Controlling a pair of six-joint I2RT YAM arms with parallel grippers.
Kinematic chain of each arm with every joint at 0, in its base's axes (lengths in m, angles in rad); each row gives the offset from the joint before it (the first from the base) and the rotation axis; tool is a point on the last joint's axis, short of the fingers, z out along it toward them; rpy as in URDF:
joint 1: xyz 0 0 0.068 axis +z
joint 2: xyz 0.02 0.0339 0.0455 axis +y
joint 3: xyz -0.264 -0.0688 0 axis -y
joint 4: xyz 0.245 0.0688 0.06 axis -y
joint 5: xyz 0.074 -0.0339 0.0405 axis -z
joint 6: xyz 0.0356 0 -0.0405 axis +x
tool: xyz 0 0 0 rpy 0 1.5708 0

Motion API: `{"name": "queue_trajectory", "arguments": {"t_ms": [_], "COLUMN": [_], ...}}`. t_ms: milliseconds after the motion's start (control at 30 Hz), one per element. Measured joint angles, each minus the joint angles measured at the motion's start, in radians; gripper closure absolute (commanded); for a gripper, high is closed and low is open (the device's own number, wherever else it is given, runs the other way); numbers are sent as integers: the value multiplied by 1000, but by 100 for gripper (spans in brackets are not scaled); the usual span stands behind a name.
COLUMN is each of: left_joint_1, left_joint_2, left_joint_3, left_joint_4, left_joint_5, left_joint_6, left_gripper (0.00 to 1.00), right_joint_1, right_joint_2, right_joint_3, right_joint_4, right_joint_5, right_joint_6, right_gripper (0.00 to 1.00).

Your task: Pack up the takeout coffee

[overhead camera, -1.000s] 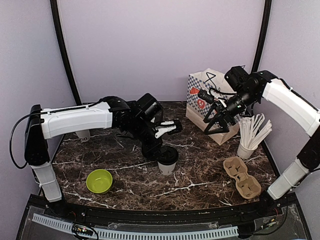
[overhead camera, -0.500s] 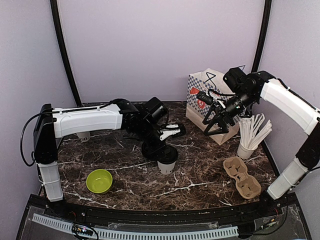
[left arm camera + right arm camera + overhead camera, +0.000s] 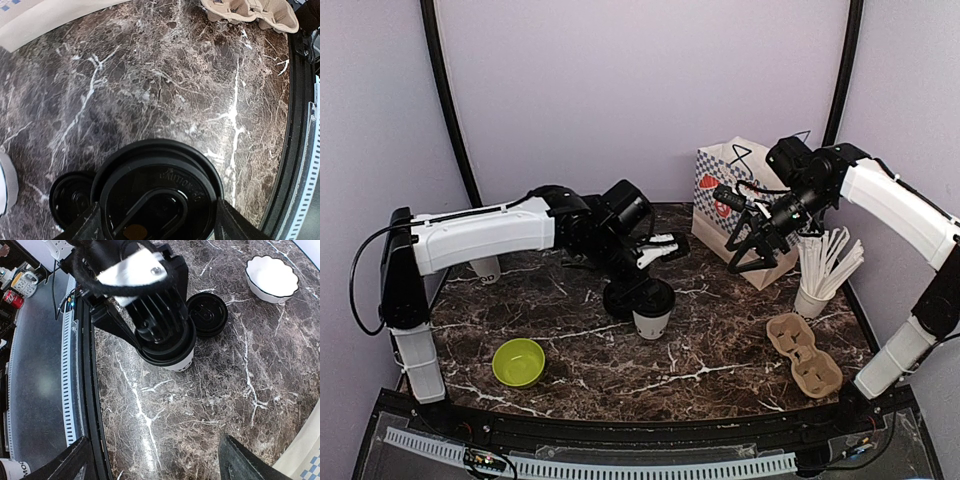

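A takeout coffee cup (image 3: 653, 325), white with a black lid (image 3: 157, 192), sits under my left gripper (image 3: 646, 292). The left fingers (image 3: 90, 222) press the lid's rim from both sides, so the gripper is shut on it. The cup looks slightly raised off the marble. A second coffee's black lid (image 3: 72, 200) stands right beside it, also seen from the right wrist (image 3: 207, 314). My right gripper (image 3: 745, 250) hangs open and empty in front of the paper bag (image 3: 735, 200), its fingers wide apart (image 3: 160, 460).
A cardboard cup carrier (image 3: 805, 355) lies at the front right, with a white cup of straws (image 3: 820, 275) behind it. A green bowl (image 3: 518, 362) sits front left. A white scalloped bowl (image 3: 272, 277) is at the back centre and another small white cup (image 3: 485, 268) is at the back left.
My left gripper has narrowed onto the cup's lid, and the cup has risen and shifted slightly toward the back. The right arm has barely moved.
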Motion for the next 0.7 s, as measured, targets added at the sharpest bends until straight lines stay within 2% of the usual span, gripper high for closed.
{"name": "queue_trajectory", "arguments": {"t_ms": [167,333,533,700], "left_joint_1": [38,188,362,459], "left_joint_2": [-87,-163,-164,-149], "left_joint_3": [1,8,12,8], "left_joint_4": [-38,-39,-34,-10], "left_joint_5": [-34,-122,-233,-277], "left_joint_6": [-48,-110,-185,-249], "left_gripper": [39,39,40,40], "right_joint_1": [0,0,0,0], "right_joint_2": [-3,-3,-5,-9], "right_joint_3": [-3,-3,-13,-24], "right_joint_4": [5,8,18,19], "right_joint_5": [4,6,21,35], "right_joint_6": [1,2,6,13], "right_gripper": [13,14,14,14]}}
